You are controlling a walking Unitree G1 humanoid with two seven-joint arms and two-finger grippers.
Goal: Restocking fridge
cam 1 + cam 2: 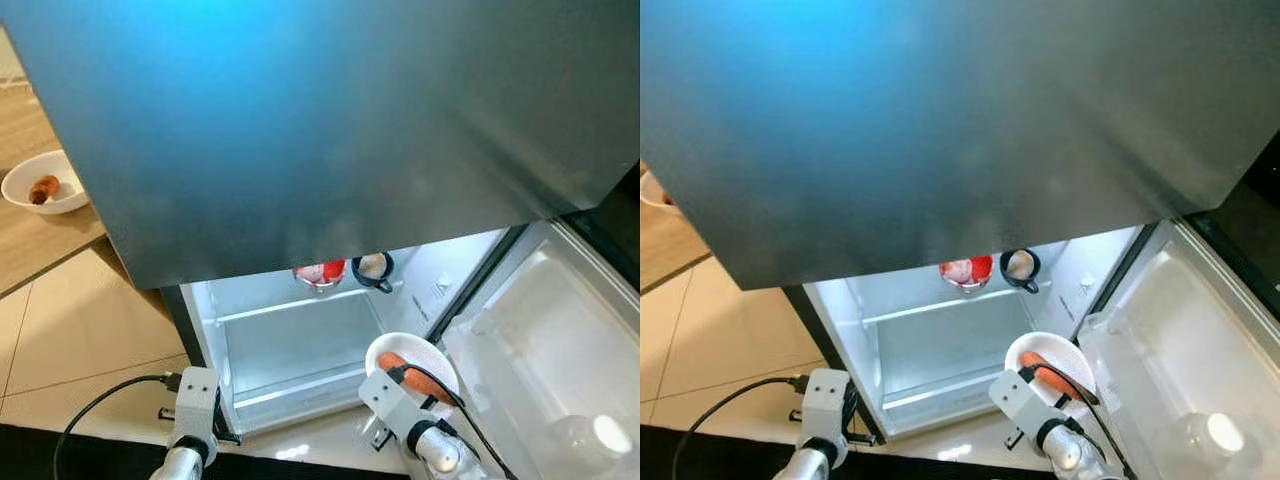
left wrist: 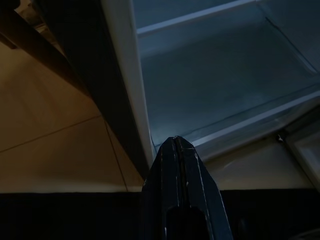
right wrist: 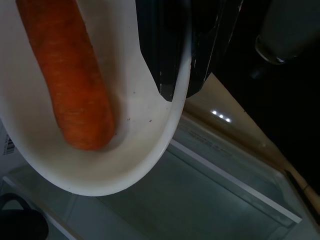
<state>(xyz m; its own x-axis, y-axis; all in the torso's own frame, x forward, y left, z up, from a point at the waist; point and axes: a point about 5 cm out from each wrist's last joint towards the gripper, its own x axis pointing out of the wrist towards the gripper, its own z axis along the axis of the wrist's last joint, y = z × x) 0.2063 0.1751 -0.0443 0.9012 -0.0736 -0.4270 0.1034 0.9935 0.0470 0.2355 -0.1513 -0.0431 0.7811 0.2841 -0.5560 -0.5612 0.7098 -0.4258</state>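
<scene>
R gripper [image 3: 175,75] pinches rim of round white bowl [image 1: 432,357] w/ orange carrot [image 3: 75,75], at open grey fridge [image 1: 300,340]. L gripper [image 2: 179,150] fingers pressed together, holding nothing.

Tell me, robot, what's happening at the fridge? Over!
Right gripper shut on white bowl rim, carrot inside, at open fridge. Left gripper shut, idle. Mug and red item on upper shelf; lower shelf free.
</scene>
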